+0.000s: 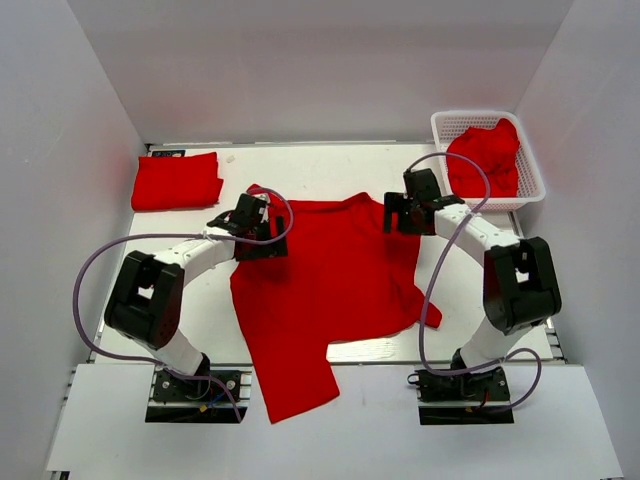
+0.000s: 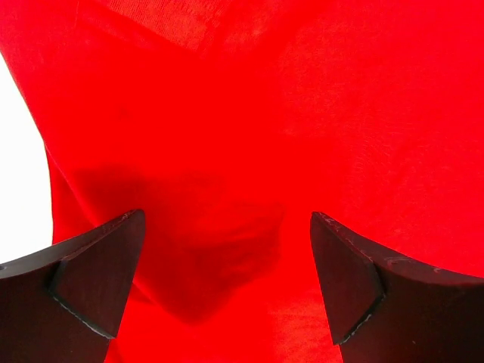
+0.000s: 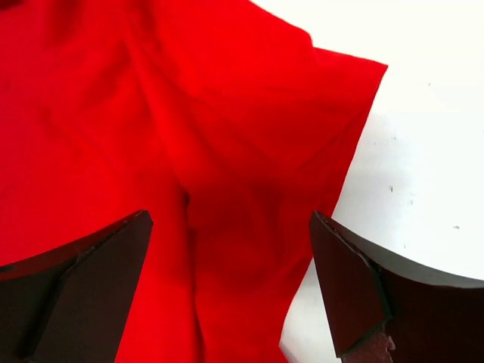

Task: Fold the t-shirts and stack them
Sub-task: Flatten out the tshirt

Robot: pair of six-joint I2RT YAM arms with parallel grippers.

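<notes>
A bright red t-shirt (image 1: 320,290) lies spread on the white table, its lower part hanging over the near edge. My left gripper (image 1: 252,222) is open just above the shirt's far left corner; the left wrist view shows red fabric (image 2: 249,136) between and beyond its spread fingers (image 2: 98,272). My right gripper (image 1: 405,212) is open over the shirt's far right sleeve (image 3: 302,121), with its fingers (image 3: 348,280) apart and nothing held. A folded red t-shirt (image 1: 177,181) lies at the far left. Another crumpled red t-shirt (image 1: 486,158) lies in the basket.
A white plastic mesh basket (image 1: 530,170) stands at the far right corner. White walls close in the table on three sides. Bare white table (image 3: 423,166) shows to the right of the sleeve. Light purple cables loop from both arms.
</notes>
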